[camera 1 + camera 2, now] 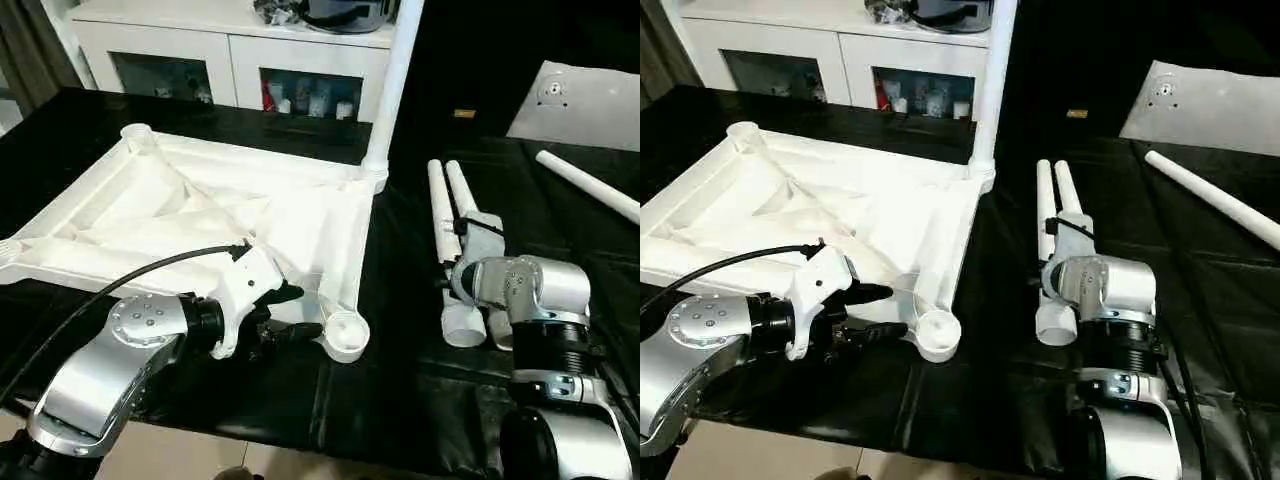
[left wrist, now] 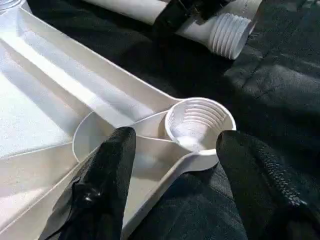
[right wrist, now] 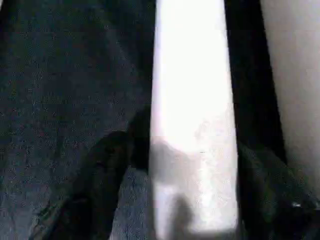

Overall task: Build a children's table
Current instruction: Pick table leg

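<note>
A black, slightly wrinkled cloth [image 1: 420, 400] covers the table, and its front edge hangs above a pale beige floor [image 1: 190, 455]. At the far side stands a white cabinet with two glass doors [image 1: 225, 60]; small colourful items [image 1: 305, 98] are behind the right door, and a dark rounded object [image 1: 345, 14] sits on its top, too cut off to identify. At the far right of the cloth lies a flat white panel with a small round fitting [image 1: 580, 100], and a small orange-brown piece [image 1: 463, 113] lies near it on the dark surface.
</note>
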